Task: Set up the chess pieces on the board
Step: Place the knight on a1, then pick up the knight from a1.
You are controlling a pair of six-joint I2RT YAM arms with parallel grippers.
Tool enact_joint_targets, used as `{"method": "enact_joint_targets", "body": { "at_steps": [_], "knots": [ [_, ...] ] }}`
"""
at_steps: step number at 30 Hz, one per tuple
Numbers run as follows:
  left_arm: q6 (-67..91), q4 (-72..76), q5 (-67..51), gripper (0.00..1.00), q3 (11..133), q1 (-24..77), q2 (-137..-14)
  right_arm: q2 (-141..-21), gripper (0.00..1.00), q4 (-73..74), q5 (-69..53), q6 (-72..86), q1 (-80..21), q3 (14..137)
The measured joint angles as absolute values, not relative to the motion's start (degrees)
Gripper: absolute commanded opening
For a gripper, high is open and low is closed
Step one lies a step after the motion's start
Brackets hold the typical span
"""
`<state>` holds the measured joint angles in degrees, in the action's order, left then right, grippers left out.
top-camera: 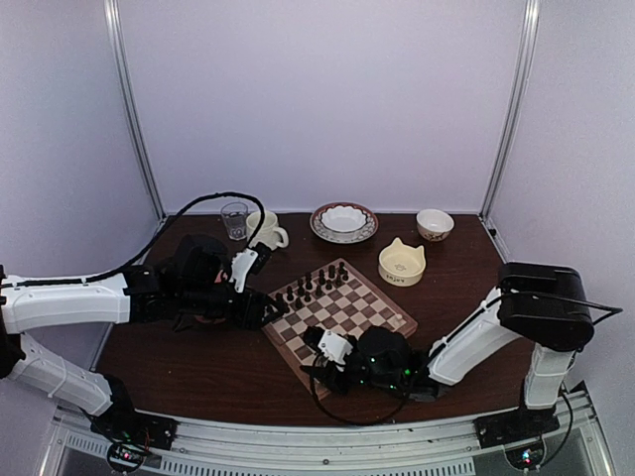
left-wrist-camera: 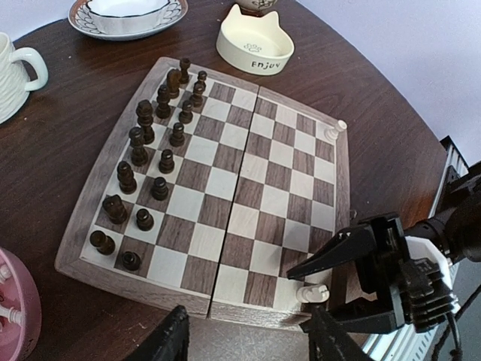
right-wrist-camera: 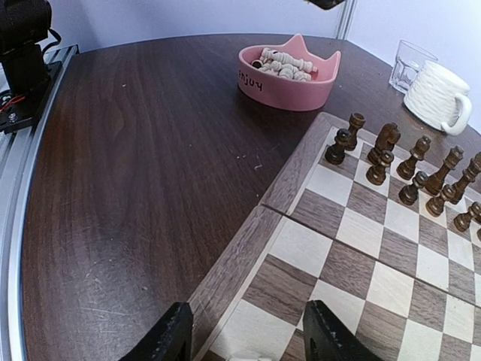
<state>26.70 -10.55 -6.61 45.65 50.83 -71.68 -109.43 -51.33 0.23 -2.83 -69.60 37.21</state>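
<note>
The board (top-camera: 347,309) lies mid-table with dark pieces (left-wrist-camera: 143,162) in two rows along its far-left side. One cream-white chess piece (left-wrist-camera: 313,292) stands on the near corner square, and another (left-wrist-camera: 334,130) stands at the far right corner. My right gripper (top-camera: 319,344) is open, with its black fingers (left-wrist-camera: 331,259) apart on either side of the near piece. In the right wrist view only that piece's top (right-wrist-camera: 252,359) shows between the fingertips. My left gripper (left-wrist-camera: 248,342) hovers open and empty over the board's left edge. A pink bowl (right-wrist-camera: 289,75) holds several more cream pieces.
A cream cat-ear bowl (top-camera: 402,263) sits just behind the board. Along the back stand a white bowl on a patterned plate (top-camera: 343,220), a small bowl (top-camera: 435,224), a glass (top-camera: 235,218) and a white mug (top-camera: 266,230). The pink bowl lies under my left arm.
</note>
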Motion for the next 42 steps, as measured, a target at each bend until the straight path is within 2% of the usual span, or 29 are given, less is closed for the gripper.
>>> {"method": "enact_joint_targets", "body": {
  "at_steps": [3, 5, 6, 13, 19, 24, 30, 42],
  "knots": [
    [26.7, -10.6, -6.5, 0.55, 45.6, 50.8, -71.7, -106.0, 0.58, -48.2, 0.2, -3.2, -69.6, 37.2],
    [26.7, -10.6, -6.2, 0.55, 45.6, 50.8, -71.7, -102.5, 0.68, -46.1, 0.1, -3.4, -69.6, 37.1],
    [26.7, -10.7, -6.0, 0.55, 45.6, 50.8, -71.7, -101.1, 0.7, -45.6, 0.1, -3.4, -69.6, 37.0],
    [26.4, -11.4, -2.9, 0.55, 45.6, 50.8, -69.3, -89.8, 0.72, -34.5, -0.6, -4.1, -69.6, 38.3],
    [25.9, -12.3, 2.5, 0.57, 45.6, 50.8, -67.0, -88.6, 0.74, -12.6, 4.4, 0.2, -69.6, 51.4],
    [25.8, -12.9, 9.6, 0.64, 45.1, 50.5, -63.5, -88.0, 0.71, 2.7, 6.3, 4.2, -69.4, 58.0],
    [27.0, -14.4, 15.2, 0.65, 42.6, 45.2, -61.1, -90.2, 0.65, 16.0, 4.9, 8.2, -68.6, 64.2],
    [29.1, -15.3, 21.1, 0.65, 40.7, 41.9, -59.9, -100.2, 0.54, 24.0, -0.8, 11.0, -67.9, 68.3]
  ]
}}
